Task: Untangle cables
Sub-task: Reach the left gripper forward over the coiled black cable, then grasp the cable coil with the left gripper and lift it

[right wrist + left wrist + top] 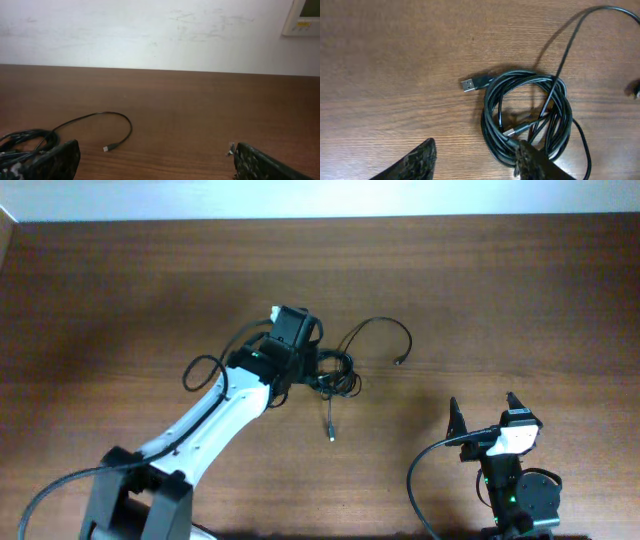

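Near the middle of the table point(120, 300), the cables point(335, 375) lie mostly as one tight black coil of several loops, and I have the left gripper point(476, 162) hanging right over its near edge. From the left wrist view its jaws stand partly open and hold nothing. One finger point(532, 160) overlaps the lower rim of the coil, though I cannot tell whether it touches the cord, while the other finger is over bare wood to the side. A USB plug point(468, 85) pokes out of the coil's upper left, flat on the wood, and a smaller plug end point(510, 131) lies inside the loops. One strand leaves the coil and sweeps away in a long arc, ending in a small connector point(400, 361) well apart from the bundle. A second, short tail point(331, 430) runs straight out toward the arm bases. The right gripper point(483, 412) sits well apart from all this, near the table's lower right, jaws spread and empty. Its wrist camera looks across the wood at a pale wall point(150, 30), with the arcing strand between the fingers and the coil at far left.
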You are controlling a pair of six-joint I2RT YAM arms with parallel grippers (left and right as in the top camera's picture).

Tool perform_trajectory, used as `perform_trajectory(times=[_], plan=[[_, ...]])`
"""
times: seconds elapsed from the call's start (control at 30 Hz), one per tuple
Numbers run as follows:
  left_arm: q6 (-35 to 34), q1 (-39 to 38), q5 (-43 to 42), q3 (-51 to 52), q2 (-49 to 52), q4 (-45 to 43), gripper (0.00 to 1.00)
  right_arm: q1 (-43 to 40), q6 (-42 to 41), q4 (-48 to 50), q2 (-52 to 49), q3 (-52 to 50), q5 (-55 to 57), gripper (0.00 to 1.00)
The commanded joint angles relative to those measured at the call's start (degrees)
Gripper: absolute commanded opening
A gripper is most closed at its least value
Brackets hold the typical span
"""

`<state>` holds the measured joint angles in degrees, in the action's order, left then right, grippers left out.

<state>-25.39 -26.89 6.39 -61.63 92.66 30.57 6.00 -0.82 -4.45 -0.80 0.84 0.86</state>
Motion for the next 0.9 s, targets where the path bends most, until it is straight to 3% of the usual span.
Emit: perform_trajectory(times=[0.0, 0.1, 0.27, 0.33, 0.43, 0.5, 0.53, 0.6, 0.73, 0.87], plan=[[-9.99, -0.13, -1.03, -0.57, 5.05, -1.68, 0.56, 0.42, 0.2, -0.13, 0.39, -0.52, 0.46, 0.98], [-9.99, -0.13, -1.05, -0.57, 7.54, -5.11, 0.62, 0.42, 0.2, -0.13, 0.37, -0.52, 0.44, 0.98], [-9.97, -2.6, -2.82, -0.5, 8.76, -6.62, 0.53, 0.42, 0.2, -0.13, 0.37, -0.52, 0.44, 0.98], [-9.99, -4.17, -0.57, -0.46, 11.63, -6.8, 0.62, 0.42, 0.2, -0.13, 0.37, -0.52, 0.46, 0.98], [-9.99, -4.22, 1.07, -0.46, 14.73, -8.13, 0.6, 0.42, 0.2, -0.13, 0.37, -0.52, 0.46, 0.98], [-9.99, -4.22, 2.47, -0.46, 15.23, -8.37, 0.38, 0.42, 0.2, -0.13, 0.37, -0.52, 0.44, 0.98], [-9.97, -4.24, 2.47, -0.46, 15.23, -7.85, 0.32, 0.39, 0.2, -0.13, 0.37, -0.52, 0.44, 0.98], [-9.75, -4.24, 2.49, -0.46, 15.23, -6.49, 0.0, 0.42, 0.22, -0.13, 0.37, -0.52, 0.44, 0.98], [-9.75, -3.89, 2.43, -0.48, 13.81, -1.53, 0.0, 0.39, 0.2, -0.13, 0.37, -0.52, 0.44, 0.98], [-9.75, -3.21, -0.83, -0.52, 2.93, 3.54, 0.0, 0.42, 0.2, -0.13, 0.37, -0.52, 0.44, 0.98]])
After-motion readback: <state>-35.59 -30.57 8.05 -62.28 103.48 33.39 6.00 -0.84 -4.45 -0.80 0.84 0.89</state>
